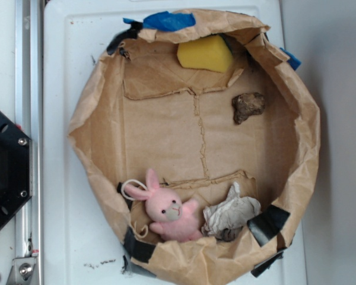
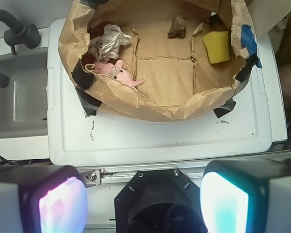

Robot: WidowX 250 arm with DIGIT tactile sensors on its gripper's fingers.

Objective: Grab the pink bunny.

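The pink bunny (image 1: pixel 169 212) lies inside a brown paper bag basin (image 1: pixel 92 127), at its near-left corner in the exterior view, ears pointing left with a white cord loop (image 1: pixel 130 187) beside them. In the wrist view the pink bunny (image 2: pixel 117 73) shows at the bag's left inner wall, partly behind the paper rim. My gripper (image 2: pixel 143 201) is far back from the bag, over the robot's black base, its two fingers wide apart with nothing between them. It does not appear in the exterior view.
A crumpled grey-white paper wad (image 1: pixel 231 214) touches the bunny's right side. A yellow sponge (image 1: pixel 205 53) and a brown lump (image 1: pixel 248 107) lie at the bag's far side. The bag sits on a white tray (image 1: pixel 65 196); a sink (image 2: pixel 17 97) lies beside it.
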